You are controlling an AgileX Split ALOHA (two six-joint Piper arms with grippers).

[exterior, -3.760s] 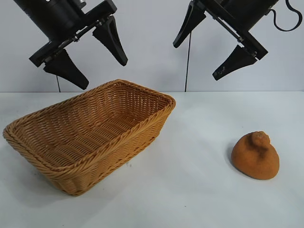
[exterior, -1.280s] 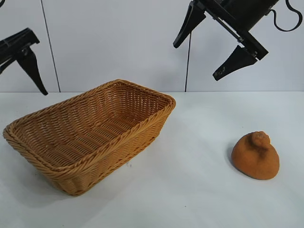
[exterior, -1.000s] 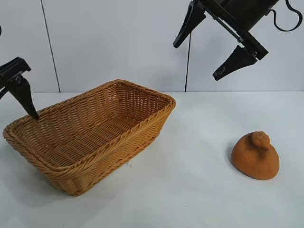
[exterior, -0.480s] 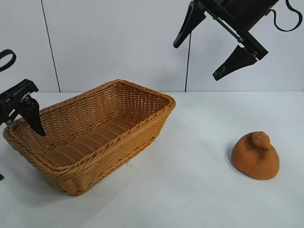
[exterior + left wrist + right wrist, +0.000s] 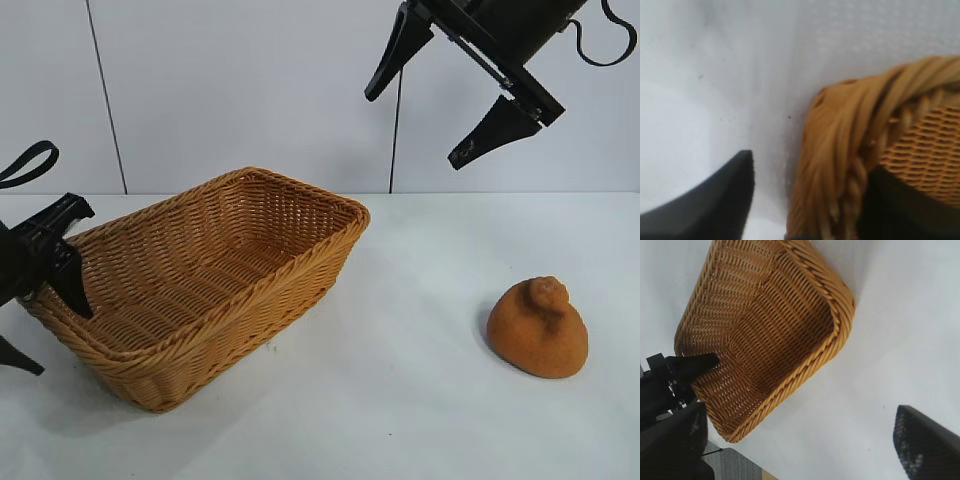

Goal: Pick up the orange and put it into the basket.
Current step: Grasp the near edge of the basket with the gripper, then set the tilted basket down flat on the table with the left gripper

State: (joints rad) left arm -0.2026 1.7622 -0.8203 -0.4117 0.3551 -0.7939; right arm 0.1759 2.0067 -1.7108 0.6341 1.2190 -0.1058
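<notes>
The orange (image 5: pixel 537 330) sits on the white table at the right, well apart from the basket (image 5: pixel 262 300), which lies at the left middle. My left gripper (image 5: pixel 62 343) is low at the basket's left corner and straddles the braided rim (image 5: pixel 840 160). One finger is inside the basket against the rim. The other finger (image 5: pixel 715 200) is outside, and the gripper has just closed on the rim. My right gripper (image 5: pixel 411 131) hangs open and empty high above the table, between basket and orange. Neither wrist view shows the orange.
A pale wall with vertical seams stands behind the white table (image 5: pixel 420 400). In the right wrist view the basket (image 5: pixel 840 325) lies below with the left gripper (image 5: pixel 690 365) at its corner, and the table's edge (image 5: pixel 740 462) shows near it.
My left gripper has come down from up at the left to the basket's left corner, and its fingers now stand closer together round the rim. Right arm, basket and orange have not moved.
</notes>
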